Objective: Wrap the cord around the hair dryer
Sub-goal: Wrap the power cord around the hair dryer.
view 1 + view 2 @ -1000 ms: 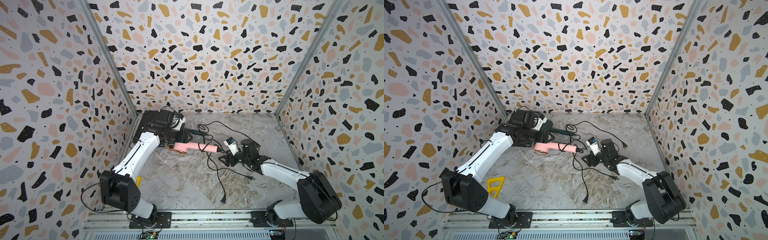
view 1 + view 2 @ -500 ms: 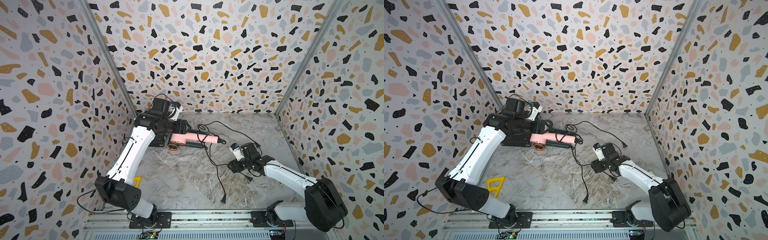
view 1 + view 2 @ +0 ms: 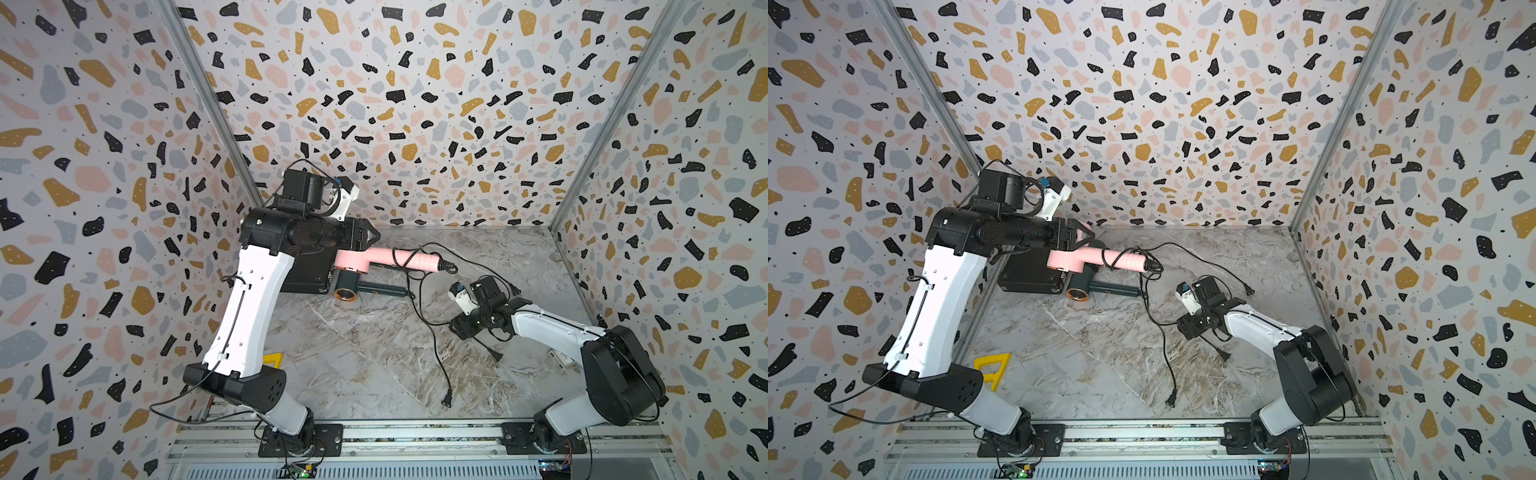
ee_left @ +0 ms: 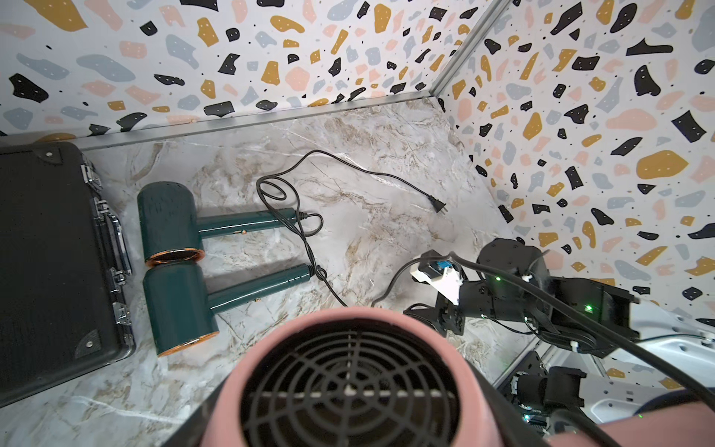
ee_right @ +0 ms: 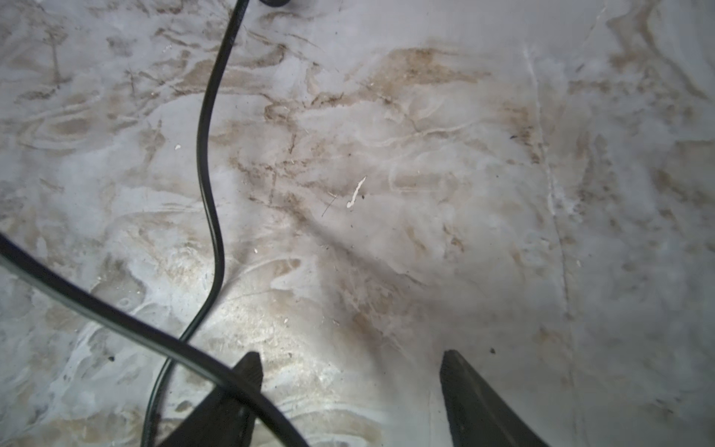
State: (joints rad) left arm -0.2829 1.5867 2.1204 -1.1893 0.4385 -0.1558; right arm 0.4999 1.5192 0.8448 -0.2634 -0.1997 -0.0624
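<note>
**Top views:** In both top views, the left gripper (image 3: pixel 368 240) is clamping the body of the pink hair dryer (image 3: pixel 374 259), holding it aloft near the back wall. Its cord (image 3: pixel 435 351) is looping once round the handle, then trailing across the table (image 3: pixel 374 374) to the plug (image 3: pixel 447 400) by the right gripper. The right gripper (image 3: pixel 1185 326) is hovering low beside that stretch.

**Left wrist:** Two green hair dryers (image 4: pixel 170 220) are lying beside a black case (image 4: pixel 50 263), their own cords straying nearby.

**Right wrist:** The right gripper's jaws are standing apart over bare table, the cord reaching in between them. The cord (image 5: pixel 209 154) is running across the left finger (image 5: pixel 251 367). Closing here could pinch the cord. Grabbing a green dryer's cord would tangle the wrap. A tug on the slack could also slip the lone loop off the handle's end.
</note>
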